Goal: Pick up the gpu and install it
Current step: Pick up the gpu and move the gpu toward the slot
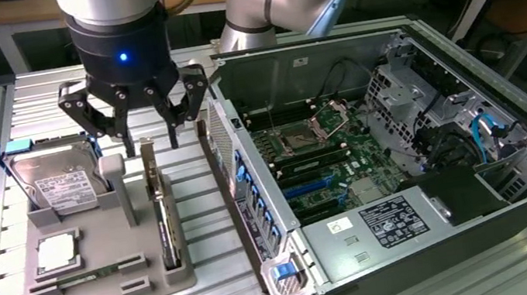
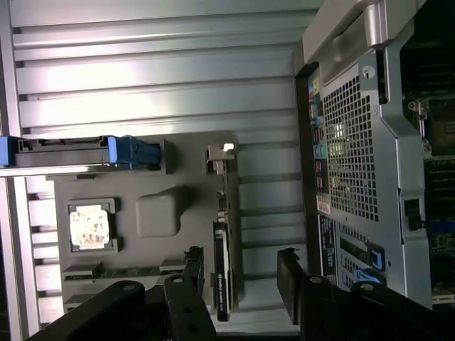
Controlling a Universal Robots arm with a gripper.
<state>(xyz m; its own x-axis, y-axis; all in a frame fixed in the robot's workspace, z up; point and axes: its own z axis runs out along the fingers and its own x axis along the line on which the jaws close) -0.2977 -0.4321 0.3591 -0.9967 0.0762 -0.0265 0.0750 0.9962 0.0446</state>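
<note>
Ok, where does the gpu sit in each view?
Exterior view: gpu on edge in the grey tray slot, below the open gripper, towards the exterior view's left.
Wrist view: gpu in that slot, between the gripper fingers.
Shared landmark: blue-framed hard drive.

No text legible anywhere.
- Hard drive: white label, print too fine to read.
- Power supply: black label with white print and a small white sticker, both unreadable.
- Case rear panel: coloured port markings, characters indistinct.
</note>
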